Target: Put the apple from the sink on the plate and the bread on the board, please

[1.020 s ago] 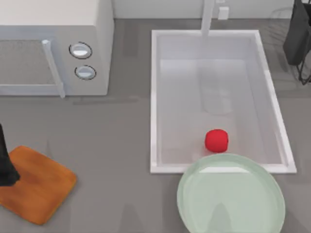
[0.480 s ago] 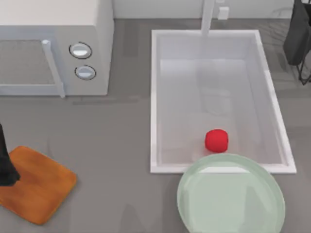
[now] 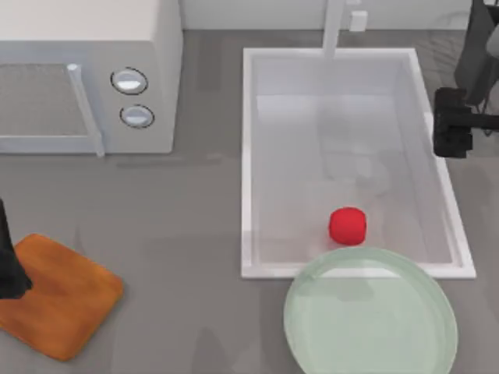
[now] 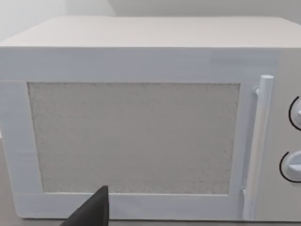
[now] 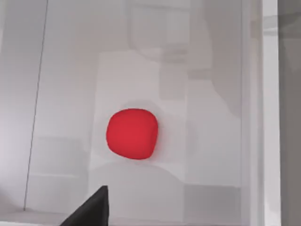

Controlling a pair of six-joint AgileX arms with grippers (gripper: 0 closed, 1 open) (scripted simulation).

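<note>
Apple [image 3: 347, 226] rests on sink [image 3: 248, 156] floor near front wall — just behind plate [image 3: 370, 319], not on it. Right claw [image 3: 452, 132] over sink's right rim, well apart from apple; finger opening cannot be told. Left claw [image 3: 9, 265] parked at board [image 3: 58, 304] left edge, facing microwave [image 3: 93, 74]; finger state cannot be told.

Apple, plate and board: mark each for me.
apple [image 3: 347, 226], top view, centre of the red ball in the sink.
plate [image 3: 312, 276], top view, rim at its upper left.
board [image 3: 70, 300], top view, bare wood near its middle.
</note>
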